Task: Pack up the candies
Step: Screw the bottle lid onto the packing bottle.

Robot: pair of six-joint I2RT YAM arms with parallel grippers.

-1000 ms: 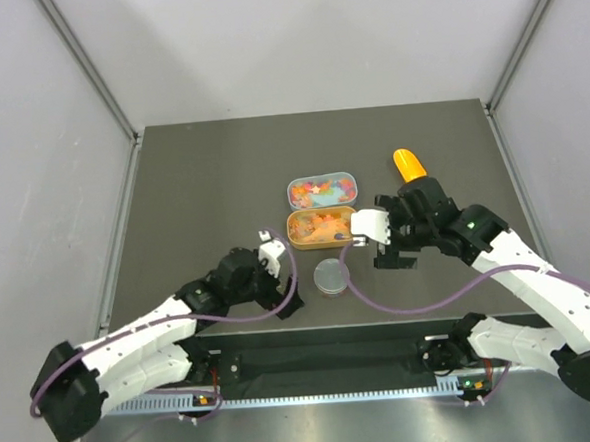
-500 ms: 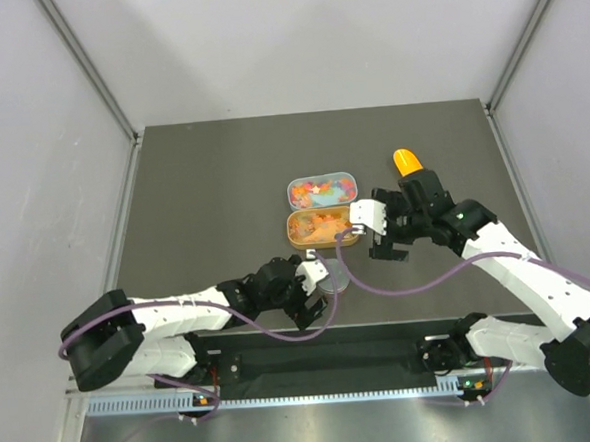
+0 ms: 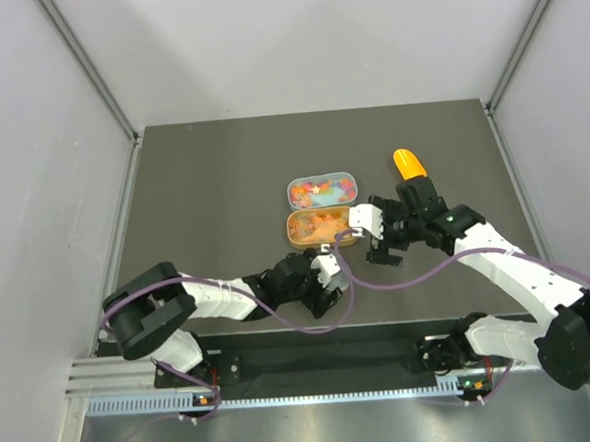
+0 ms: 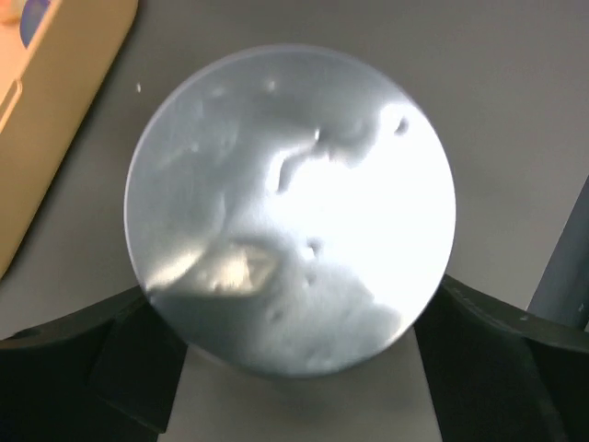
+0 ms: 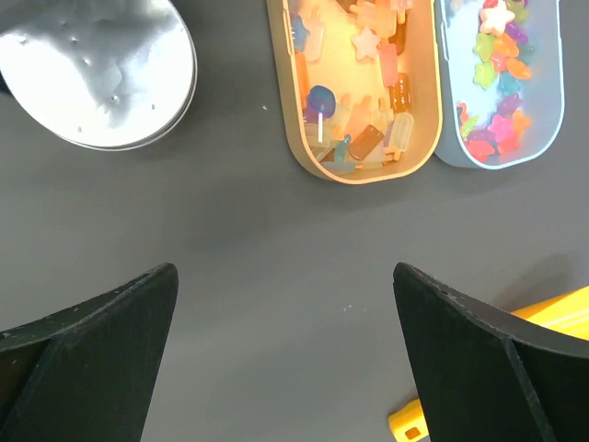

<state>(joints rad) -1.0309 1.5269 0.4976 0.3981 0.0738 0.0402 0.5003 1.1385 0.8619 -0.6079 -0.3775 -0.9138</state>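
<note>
The candies [image 3: 320, 189] are tiny multicoloured sweets in a pale blue tray [image 5: 543, 138]. More candies [image 5: 363, 55] lie in the orange tray [image 5: 299, 138] beside it. A round silver tin [image 4: 290, 207] sits on the table in front of the trays. My left gripper [image 3: 331, 279] is low over it, jaws wide, with one black fingertip [image 4: 83, 368] at each side of the rim. I cannot tell whether they touch it. My right gripper [image 3: 377, 244] hangs open above bare table right of the orange tray, holding nothing.
An orange scoop [image 3: 408, 162] lies behind the right gripper, and its yellow-orange end [image 5: 409, 422] shows by the right finger. The dark table [image 3: 203, 187] is walled by white panels on three sides.
The left arm swung right along the near edge and brought its gripper down over the silver tin. The right gripper edged left toward the trays.
</note>
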